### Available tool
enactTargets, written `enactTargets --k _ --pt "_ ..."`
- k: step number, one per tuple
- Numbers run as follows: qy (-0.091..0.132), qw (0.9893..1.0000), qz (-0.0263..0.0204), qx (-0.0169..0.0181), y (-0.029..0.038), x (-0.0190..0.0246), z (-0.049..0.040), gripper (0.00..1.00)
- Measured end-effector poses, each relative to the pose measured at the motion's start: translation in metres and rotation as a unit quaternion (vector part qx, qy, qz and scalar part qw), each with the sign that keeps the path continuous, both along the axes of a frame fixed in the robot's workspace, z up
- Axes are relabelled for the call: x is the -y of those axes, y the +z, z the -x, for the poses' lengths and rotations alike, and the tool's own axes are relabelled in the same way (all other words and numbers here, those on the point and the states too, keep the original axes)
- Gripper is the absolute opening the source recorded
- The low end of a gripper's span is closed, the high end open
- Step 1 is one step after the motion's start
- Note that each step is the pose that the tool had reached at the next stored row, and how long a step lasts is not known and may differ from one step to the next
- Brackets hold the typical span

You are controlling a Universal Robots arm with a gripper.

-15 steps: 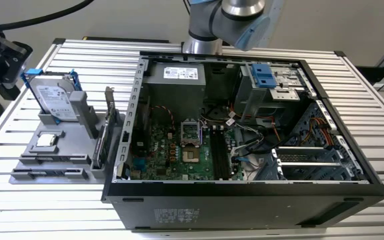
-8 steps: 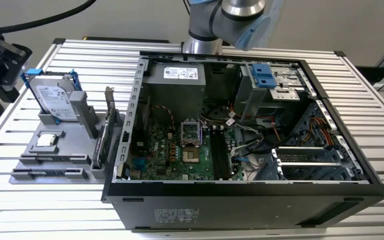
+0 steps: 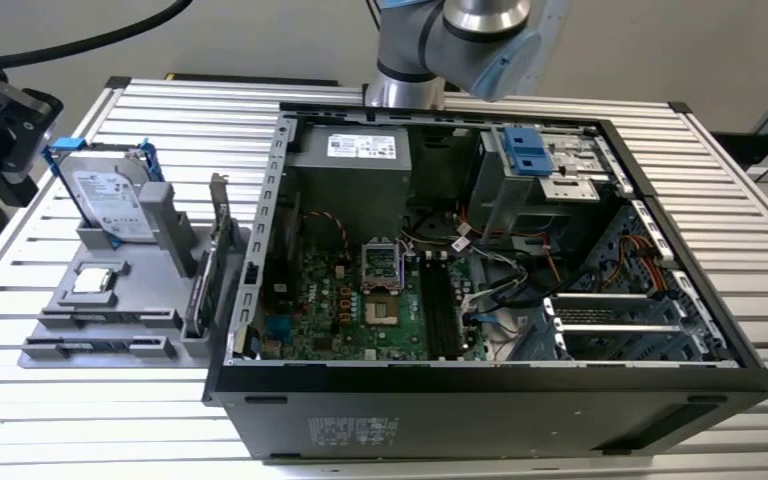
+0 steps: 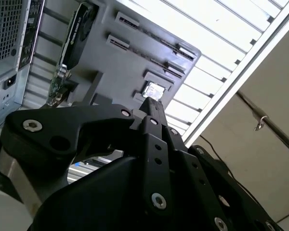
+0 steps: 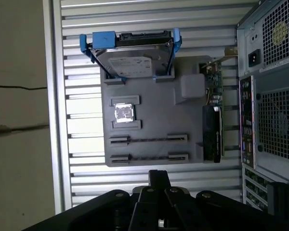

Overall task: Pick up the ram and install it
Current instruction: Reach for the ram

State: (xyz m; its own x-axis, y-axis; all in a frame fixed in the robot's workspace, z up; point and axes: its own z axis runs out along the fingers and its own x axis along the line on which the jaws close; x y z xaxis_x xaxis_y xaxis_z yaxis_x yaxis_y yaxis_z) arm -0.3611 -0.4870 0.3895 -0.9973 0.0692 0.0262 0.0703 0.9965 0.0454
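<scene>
Ram (image 5: 148,157): thin dark stick, seems to stand on edge in outermost slot of grey holder (image 5: 154,120). Holder sits on table beside PC case (image 5: 269,120). Ram is at the end farthest from HDD (image 5: 132,57).

Handling, my guess: light, stiff, fragile (chips + contacts). Pinch flat faces mid-length at upper edge, lift straight, no twist.

Gripper (image 5: 159,175): fingers together, nothing held, near holder, apart from ram.

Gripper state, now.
Gripper: closed, fingertips together, holding nothing, pointed toward the grey parts tray.
</scene>
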Motion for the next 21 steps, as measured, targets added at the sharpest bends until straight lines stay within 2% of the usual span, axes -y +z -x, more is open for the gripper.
enactTargets --k 18,21 --pt "0.001 1.0 0.0 0.0 -0.0001 0.0 0.0002 0.0" --pt "-0.023 0.9997 0.0 -0.0001 0.0 0.0 0.0001 0.0"
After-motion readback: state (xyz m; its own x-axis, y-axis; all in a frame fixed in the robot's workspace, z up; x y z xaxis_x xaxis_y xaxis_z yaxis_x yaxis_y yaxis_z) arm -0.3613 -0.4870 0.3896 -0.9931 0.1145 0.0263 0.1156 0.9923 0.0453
